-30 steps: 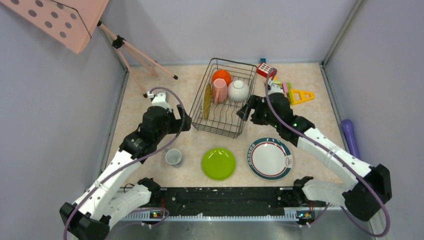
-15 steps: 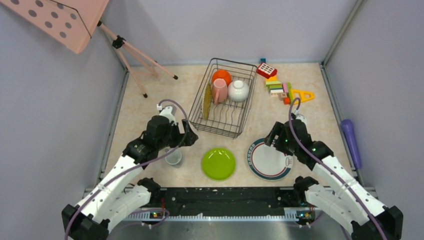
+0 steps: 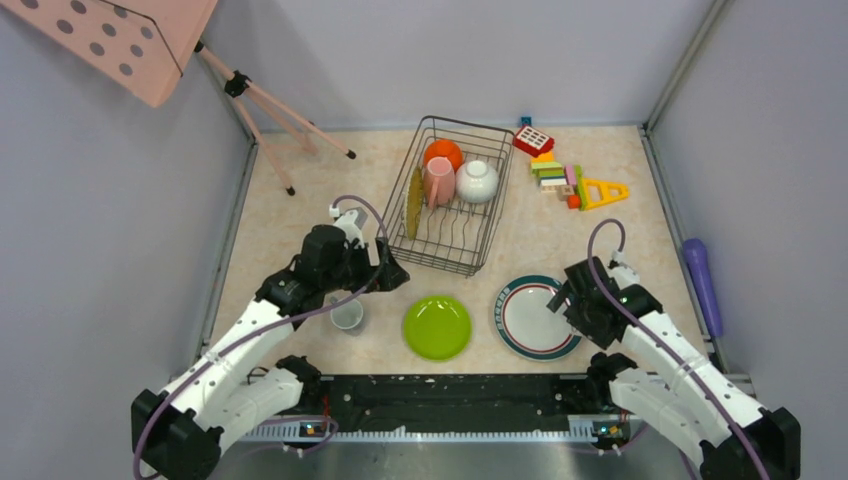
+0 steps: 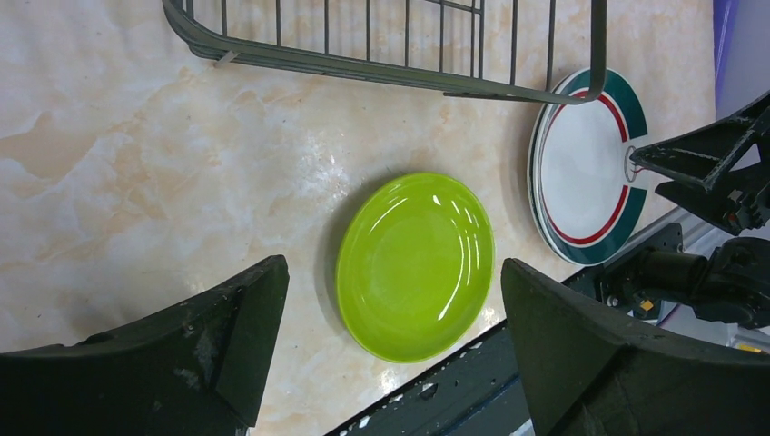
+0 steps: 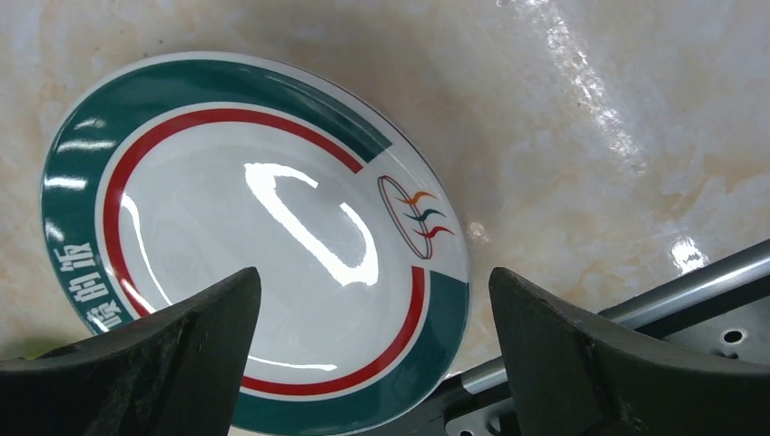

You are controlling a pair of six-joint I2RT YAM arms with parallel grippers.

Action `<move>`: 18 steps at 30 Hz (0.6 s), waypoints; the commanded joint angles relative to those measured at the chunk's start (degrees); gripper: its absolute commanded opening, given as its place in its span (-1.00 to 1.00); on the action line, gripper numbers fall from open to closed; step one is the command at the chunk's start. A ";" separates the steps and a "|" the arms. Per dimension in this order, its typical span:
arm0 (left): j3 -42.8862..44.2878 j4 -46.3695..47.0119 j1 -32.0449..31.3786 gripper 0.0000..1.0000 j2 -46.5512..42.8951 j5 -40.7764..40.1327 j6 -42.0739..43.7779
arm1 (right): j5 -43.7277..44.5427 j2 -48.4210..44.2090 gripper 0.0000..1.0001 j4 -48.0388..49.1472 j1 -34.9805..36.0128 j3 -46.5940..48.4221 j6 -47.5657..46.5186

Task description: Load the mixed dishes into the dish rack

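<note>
The dish rack (image 3: pixel 470 240) stands at the back centre and holds an orange bowl (image 3: pixel 443 152), a pink cup (image 3: pixel 438 182), a whitish cup (image 3: pixel 477 181) and an upright straw mat (image 3: pixel 413 203). On the table in front lie a lime-green plate (image 3: pixel 437 327) and a white plate (image 3: pixel 537 318) with a green-red rim. Another whitish cup (image 3: pixel 347 315) sits partly under my left arm. My left gripper (image 3: pixel 392 275) hangs open behind and left of the green plate (image 4: pixel 416 265). Over the white plate's (image 5: pixel 254 236) near-right edge my right gripper (image 3: pixel 560 300) is open and holds nothing.
A pink tripod (image 3: pixel 275 110) with a perforated pink board (image 3: pixel 120 35) stands at the back left. Colourful toy blocks (image 3: pixel 560 172) lie right of the rack. A purple object (image 3: pixel 700 275) lies along the right wall. The arms' dark base rail (image 3: pixel 450 390) runs just in front of the plates' near edges.
My right arm has pulled back from the rack to the white plate and its jaws have widened. My left arm has shifted right, toward the green plate.
</note>
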 commanded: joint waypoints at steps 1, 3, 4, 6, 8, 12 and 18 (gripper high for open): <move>1.97 4.00 -0.05 0.84 0.87 1.92 0.88 | 3.79 0.84 0.89 -2.46 -0.37 0.67 3.38; 1.85 4.20 -0.02 0.84 1.15 2.03 1.32 | 3.22 1.80 0.85 -1.75 -0.36 -0.26 4.16; 1.85 4.18 -0.03 0.84 1.32 2.09 1.51 | 2.71 1.99 0.81 -1.14 -0.37 -1.00 4.53; 2.04 4.16 -0.05 0.84 1.46 2.13 1.95 | 1.33 1.93 0.75 0.41 -0.41 -2.73 5.29; 2.12 4.10 -0.05 0.84 1.56 1.91 2.41 | 0.55 1.08 0.70 1.71 -0.41 -4.07 5.63; 2.85 3.22 0.00 0.84 1.75 0.97 3.30 | 0.32 -0.59 0.23 2.06 -0.41 -4.29 5.89; 3.24 2.71 -0.04 0.84 1.17 0.75 2.99 | -1.21 -0.79 -0.96 -0.22 -0.41 -1.13 5.25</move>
